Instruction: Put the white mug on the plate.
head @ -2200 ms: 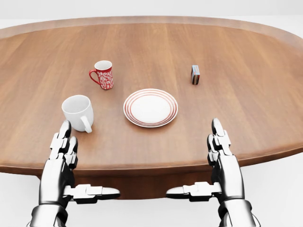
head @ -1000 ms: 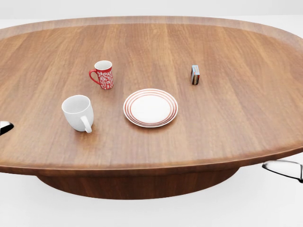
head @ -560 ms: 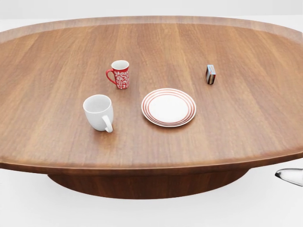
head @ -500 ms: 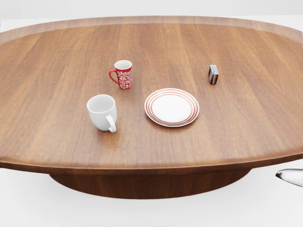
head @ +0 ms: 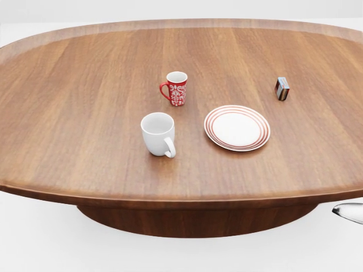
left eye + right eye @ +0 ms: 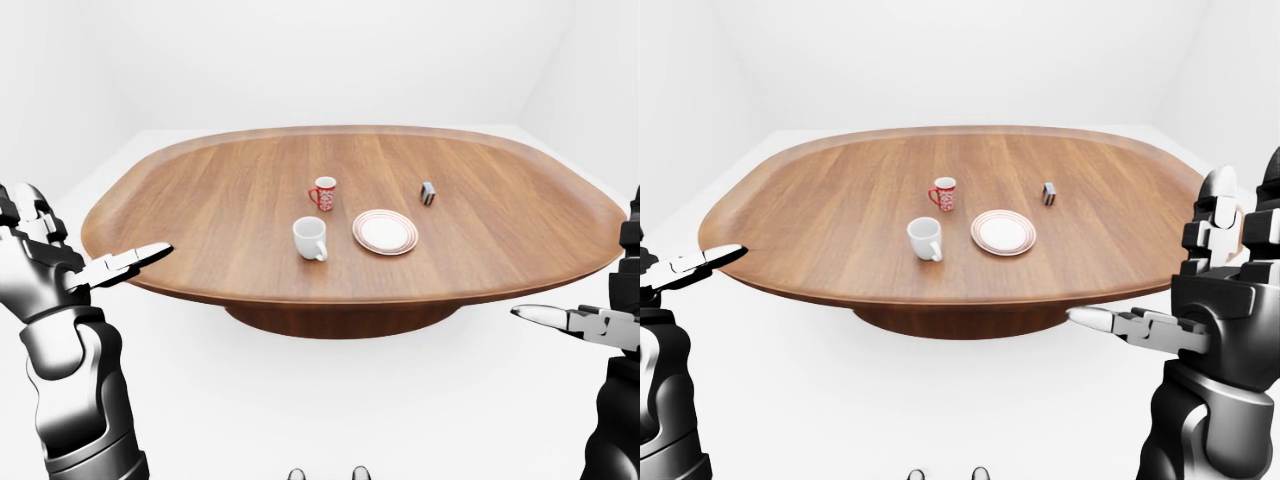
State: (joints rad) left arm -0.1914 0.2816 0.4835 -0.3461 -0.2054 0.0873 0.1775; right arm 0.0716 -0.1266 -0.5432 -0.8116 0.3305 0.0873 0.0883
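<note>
A plain white mug (image 5: 159, 134) stands upright on the oval wooden table (image 5: 74, 113), handle turned toward the bottom right of the head view. Just right of it lies the white plate (image 5: 237, 127) with red rings, with nothing on it. My left hand (image 6: 60, 265) is raised off the table's left edge in the left-eye view, fingers spread and holding nothing. In the right-eye view my right hand (image 6: 1200, 290) hangs open off the table's right edge, also holding nothing. Both hands are far from the mug.
A red patterned mug (image 5: 175, 88) stands just above the white mug in the head view. A small dark box (image 5: 282, 88) sits upright to the upper right of the plate. White floor and walls surround the table.
The whole head view has shifted: table things slid to the right, so the camera moved left. Both hands, earlier over the table's near edge, have swung outward to the sides.
</note>
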